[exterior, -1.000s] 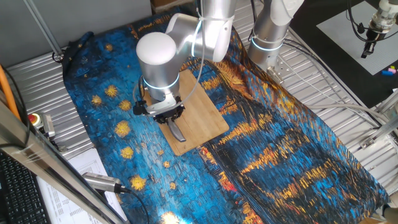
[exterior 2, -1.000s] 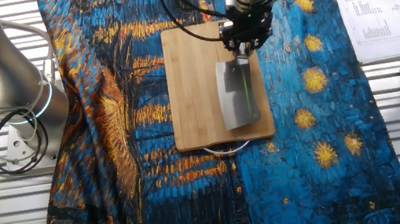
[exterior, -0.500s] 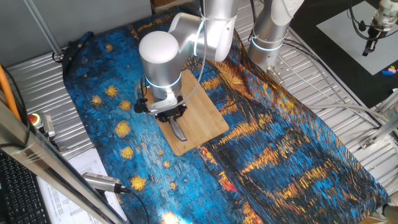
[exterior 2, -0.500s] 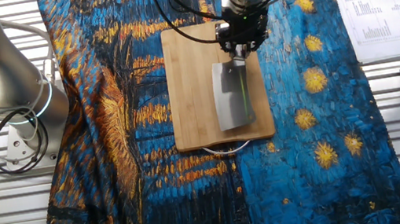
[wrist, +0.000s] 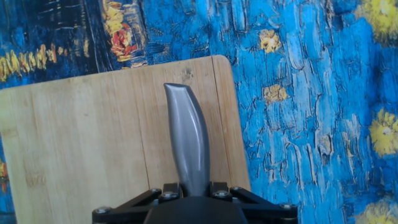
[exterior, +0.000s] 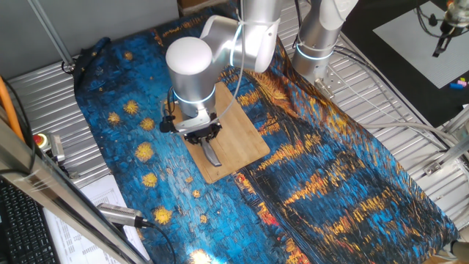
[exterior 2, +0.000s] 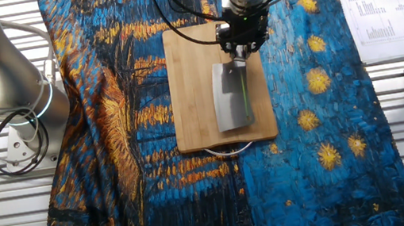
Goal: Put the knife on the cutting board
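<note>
One knife, edging inward over the board

Cutting board (exterior 2: 198, 89) at left; the knife (exterior 2: 232, 96) has slid leftward from its right edge over the last second, the gripper (exterior 2: 238, 46) clamping its handle. Placement looks near.

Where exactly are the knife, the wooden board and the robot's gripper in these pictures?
knife (exterior 2: 231, 101): the other fixed view, middle of the broad grey blade.
board (exterior 2: 192, 90): the other fixed view, bare wood left of the blade.
gripper (exterior 2: 239, 41): the other fixed view, black fingers above the knife's handle end.
</note>
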Action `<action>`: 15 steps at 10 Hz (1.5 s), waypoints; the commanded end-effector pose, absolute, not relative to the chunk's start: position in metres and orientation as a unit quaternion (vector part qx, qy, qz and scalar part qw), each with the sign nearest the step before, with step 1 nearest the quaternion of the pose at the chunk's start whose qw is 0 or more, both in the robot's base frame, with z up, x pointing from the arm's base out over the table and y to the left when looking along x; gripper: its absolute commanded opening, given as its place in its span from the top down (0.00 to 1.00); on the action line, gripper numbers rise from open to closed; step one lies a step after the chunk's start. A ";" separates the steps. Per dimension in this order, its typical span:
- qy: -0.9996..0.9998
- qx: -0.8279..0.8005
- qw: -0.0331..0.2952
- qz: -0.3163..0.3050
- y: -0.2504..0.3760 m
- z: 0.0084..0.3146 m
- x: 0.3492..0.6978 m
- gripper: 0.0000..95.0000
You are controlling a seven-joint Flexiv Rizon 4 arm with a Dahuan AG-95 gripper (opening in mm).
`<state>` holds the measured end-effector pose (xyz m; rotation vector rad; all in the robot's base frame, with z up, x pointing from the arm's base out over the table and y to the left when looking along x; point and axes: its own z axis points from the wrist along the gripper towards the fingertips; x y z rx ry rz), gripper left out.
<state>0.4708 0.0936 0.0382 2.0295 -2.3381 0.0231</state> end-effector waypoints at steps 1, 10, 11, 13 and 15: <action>-0.752 0.659 0.023 0.007 0.094 0.038 0.471 1.00; -0.748 0.663 0.023 0.004 0.094 0.037 0.470 0.60; -0.747 0.664 0.023 0.004 0.094 0.037 0.470 0.60; -0.748 0.663 0.024 0.006 0.094 0.038 0.470 0.60; -0.752 0.659 0.024 0.006 0.094 0.040 0.471 0.60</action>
